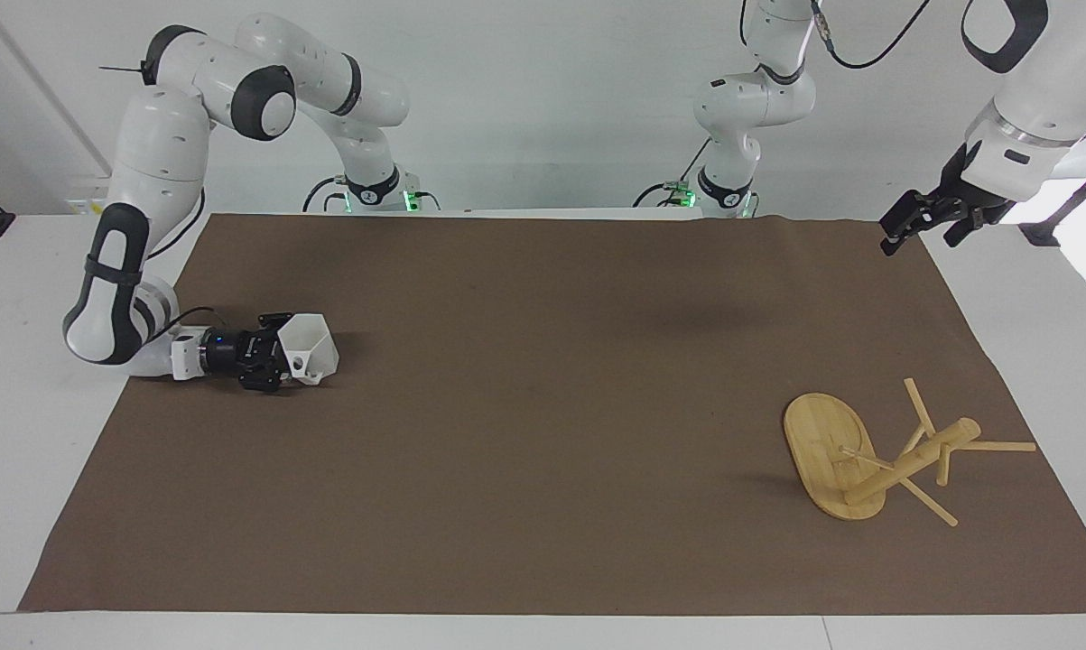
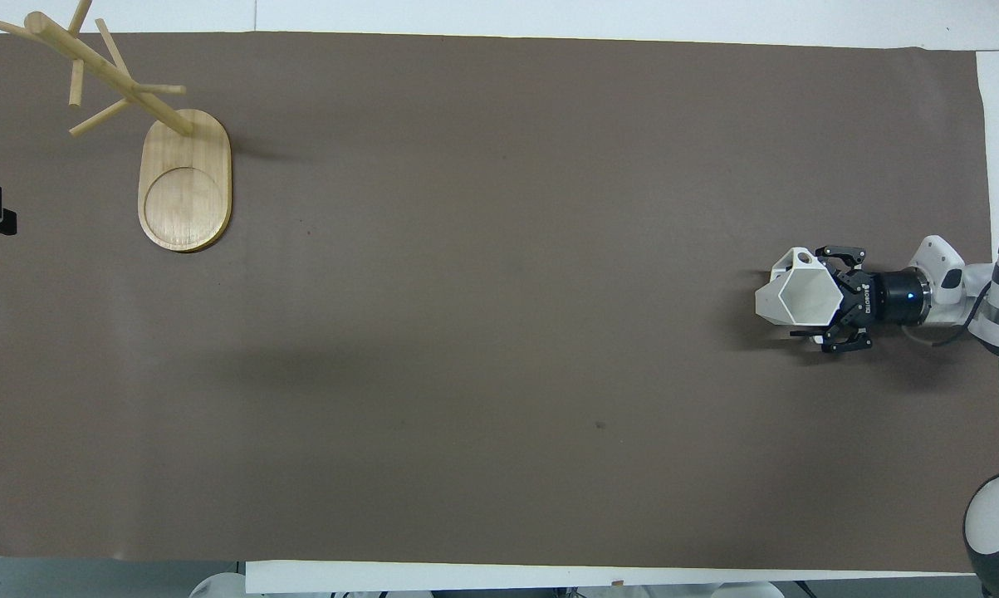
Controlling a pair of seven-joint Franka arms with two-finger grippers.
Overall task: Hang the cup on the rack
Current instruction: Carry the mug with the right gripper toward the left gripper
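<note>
**Cup upright at the right arm's end, end effector around it**

The cup [image 1: 308,348] stands upright on the brown mat [image 1: 543,406] at the right arm's end of the table [image 1: 19,433], its hexagonal mouth facing up and its body tapering downward. In the overhead view its squared handle, with a round hole showing, points away from the robots. The cup's base is hidden by its own rim from above.

The right end effector [image 1: 276,357] lies low and level over the mat, pointing toward the table's middle, its fingers spread wide on either side of the cup. Whether the fingertips press the cup's walls cannot be told; the cup hides them.

The rack [image 1: 867,460] stands well apart, at the left arm's end of the table, farther from the robots than the cup. Its oval base lies flat, the post rises from the base's farther end, and thin pegs branch off it. In the overhead view its top pegs are cut off at the edge.

The left end effector [image 1: 922,221] waits in the air over the mat at its own end of the table, fingers apart, holding nothing.
</note>
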